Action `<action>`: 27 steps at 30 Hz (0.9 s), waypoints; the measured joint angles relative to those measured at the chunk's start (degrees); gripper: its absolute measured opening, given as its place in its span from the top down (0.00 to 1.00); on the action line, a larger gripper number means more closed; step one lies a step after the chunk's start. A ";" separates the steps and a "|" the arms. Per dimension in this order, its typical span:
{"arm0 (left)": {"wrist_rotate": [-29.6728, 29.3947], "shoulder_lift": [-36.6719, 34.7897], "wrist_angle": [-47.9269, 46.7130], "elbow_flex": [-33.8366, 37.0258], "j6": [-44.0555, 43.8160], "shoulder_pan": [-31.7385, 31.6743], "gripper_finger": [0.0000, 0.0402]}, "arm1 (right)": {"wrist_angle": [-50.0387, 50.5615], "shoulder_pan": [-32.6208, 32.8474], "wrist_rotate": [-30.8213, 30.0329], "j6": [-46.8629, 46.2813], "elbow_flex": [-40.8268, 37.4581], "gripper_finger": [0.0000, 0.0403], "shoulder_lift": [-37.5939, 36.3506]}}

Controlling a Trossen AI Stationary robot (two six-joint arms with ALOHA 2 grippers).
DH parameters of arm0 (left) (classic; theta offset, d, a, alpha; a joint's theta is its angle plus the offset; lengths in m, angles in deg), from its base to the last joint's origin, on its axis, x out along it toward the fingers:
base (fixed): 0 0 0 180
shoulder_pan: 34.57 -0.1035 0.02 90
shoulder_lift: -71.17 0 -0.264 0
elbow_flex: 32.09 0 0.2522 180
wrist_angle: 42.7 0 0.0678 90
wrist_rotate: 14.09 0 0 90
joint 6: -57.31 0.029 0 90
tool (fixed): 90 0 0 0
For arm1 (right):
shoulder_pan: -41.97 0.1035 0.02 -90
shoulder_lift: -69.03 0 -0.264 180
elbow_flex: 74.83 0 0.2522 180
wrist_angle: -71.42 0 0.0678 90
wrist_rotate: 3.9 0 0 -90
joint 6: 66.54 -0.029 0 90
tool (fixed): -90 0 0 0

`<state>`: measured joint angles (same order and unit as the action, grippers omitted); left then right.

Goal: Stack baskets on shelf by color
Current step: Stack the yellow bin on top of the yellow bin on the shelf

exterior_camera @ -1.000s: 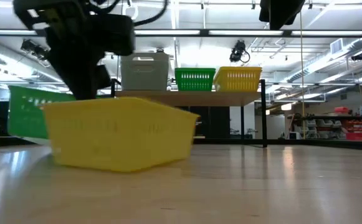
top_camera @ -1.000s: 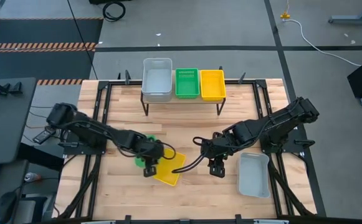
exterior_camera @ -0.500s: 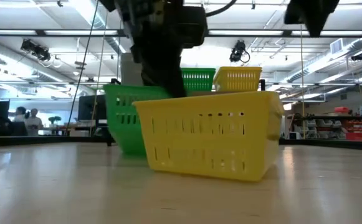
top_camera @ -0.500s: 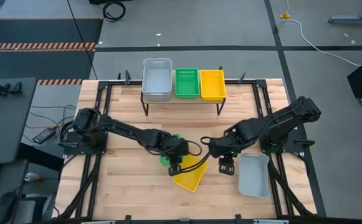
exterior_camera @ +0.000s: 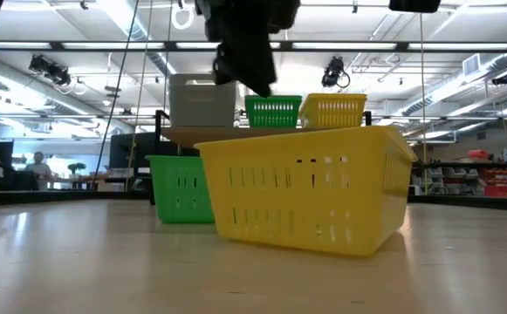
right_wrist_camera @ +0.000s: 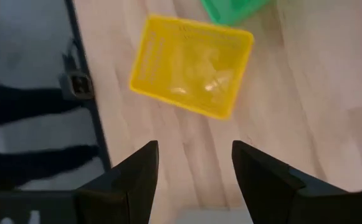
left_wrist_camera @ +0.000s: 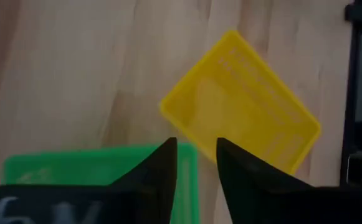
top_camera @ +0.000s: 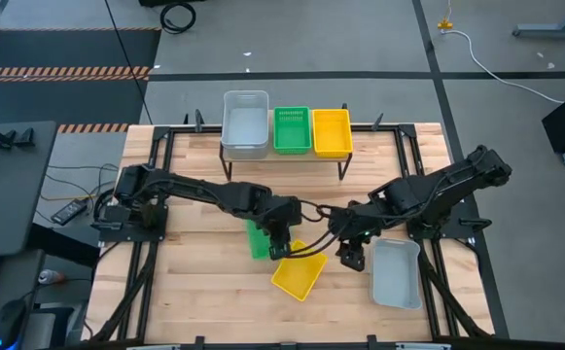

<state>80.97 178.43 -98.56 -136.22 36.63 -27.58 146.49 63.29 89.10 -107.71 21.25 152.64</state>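
Observation:
A loose yellow basket (top_camera: 300, 276) (exterior_camera: 310, 192) stands on its base on the table, with a green basket (top_camera: 256, 240) (exterior_camera: 181, 187) just to its left. My left gripper (top_camera: 282, 248) (left_wrist_camera: 196, 149) hovers open above the yellow basket's far-left corner and touches nothing. My right gripper (top_camera: 350, 258) (right_wrist_camera: 196, 155) hangs open to the right of the yellow basket (right_wrist_camera: 190, 65), also touching nothing. A grey basket (top_camera: 396, 274) lies by the right gripper. The shelf (exterior_camera: 262, 135) at the far edge carries a grey (top_camera: 246, 123), a green (top_camera: 293, 129) and a yellow basket (top_camera: 332, 131).
Black frame rails (top_camera: 165, 194) run along the table's left and right sides. Bare wood lies between the shelf's legs (top_camera: 340, 170) and the loose baskets, and along the near edge (top_camera: 214, 301). The two grippers hang close together over the table's middle.
My left gripper has drawn the yellow basket from the table's left part to its middle, then risen off it. The basket was tilted in the hold and now stands free on the table. The green basket has also shifted right. My right gripper has edged right.

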 joint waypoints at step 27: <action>0.00 -6.79 -37.08 -7.68 -8.64 1.81 0.70 | -27.89 4.06 3.06 -11.58 -1.19 0.48 19.97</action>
<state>80.97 171.64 -135.64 -143.89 27.99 -25.77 118.60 67.35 92.16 -119.29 20.05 172.61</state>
